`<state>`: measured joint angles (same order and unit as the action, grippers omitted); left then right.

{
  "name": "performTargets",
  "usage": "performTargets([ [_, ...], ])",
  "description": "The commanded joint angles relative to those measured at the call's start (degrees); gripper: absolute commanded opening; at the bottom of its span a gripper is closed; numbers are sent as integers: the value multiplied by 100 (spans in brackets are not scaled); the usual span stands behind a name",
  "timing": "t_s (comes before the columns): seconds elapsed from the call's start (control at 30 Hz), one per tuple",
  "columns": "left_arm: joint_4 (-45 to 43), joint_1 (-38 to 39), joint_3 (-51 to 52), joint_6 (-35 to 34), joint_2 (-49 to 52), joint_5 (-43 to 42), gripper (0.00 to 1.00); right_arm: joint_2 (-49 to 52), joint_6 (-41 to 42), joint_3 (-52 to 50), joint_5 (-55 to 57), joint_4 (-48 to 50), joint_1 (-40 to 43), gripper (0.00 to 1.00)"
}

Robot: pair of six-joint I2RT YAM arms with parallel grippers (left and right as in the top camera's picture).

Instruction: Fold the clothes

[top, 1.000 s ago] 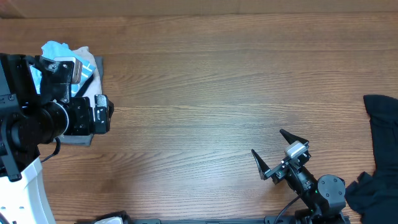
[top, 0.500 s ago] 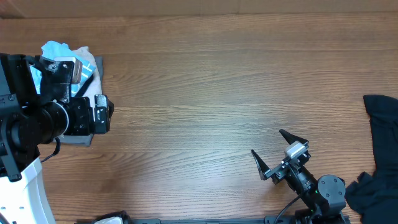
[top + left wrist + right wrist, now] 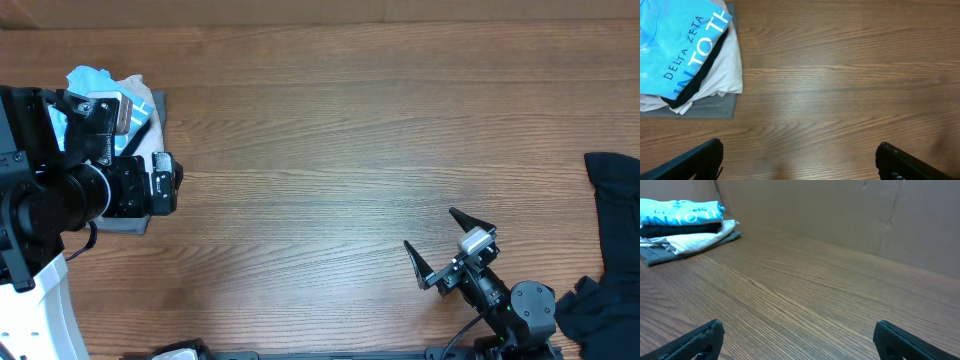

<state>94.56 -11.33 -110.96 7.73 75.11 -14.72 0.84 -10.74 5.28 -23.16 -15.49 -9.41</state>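
A folded stack of clothes lies at the table's far left, with a sky-blue T-shirt [image 3: 675, 45] with white lettering on top. Under it are a black layer [image 3: 700, 85], a white garment [image 3: 727, 65] and a grey one [image 3: 710, 107]. My left gripper [image 3: 800, 152] hovers open over bare wood just right of the stack, holding nothing. The left arm [image 3: 100, 185] hides much of the stack [image 3: 95, 80] from overhead. A crumpled black garment [image 3: 615, 195] lies at the right edge. My right gripper [image 3: 430, 228] stands open and empty near the front edge, left of that garment. Far off in the right wrist view is the stack [image 3: 680, 210].
The wooden table [image 3: 350, 130] spreads between the two arms. A brown cardboard wall [image 3: 840, 210] stands behind the table. More black cloth [image 3: 600, 310] lies beside the right arm's base [image 3: 525, 310].
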Motion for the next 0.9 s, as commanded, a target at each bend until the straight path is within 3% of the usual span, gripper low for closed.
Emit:
performTargets([
  [0.0,-13,48,7,107,-66,-7,100,-68,31,-39,-24,35,9,100],
  [0.13,-730,50,35,195,-203,4,100,-68,31,-39,-24,35,9,100],
  [0.27,-2118,50,481,195,-553,-461,100,-68,31,-39,-24,35,9,100],
  [0.53,-5320,50,2997,197,-1781,-1316,100,-68,31,-39,-24,35,9,100],
  [0.87,-7263,50,5914,308,-3545,-1318,100,-68,31,-39,-24,35,9,100],
])
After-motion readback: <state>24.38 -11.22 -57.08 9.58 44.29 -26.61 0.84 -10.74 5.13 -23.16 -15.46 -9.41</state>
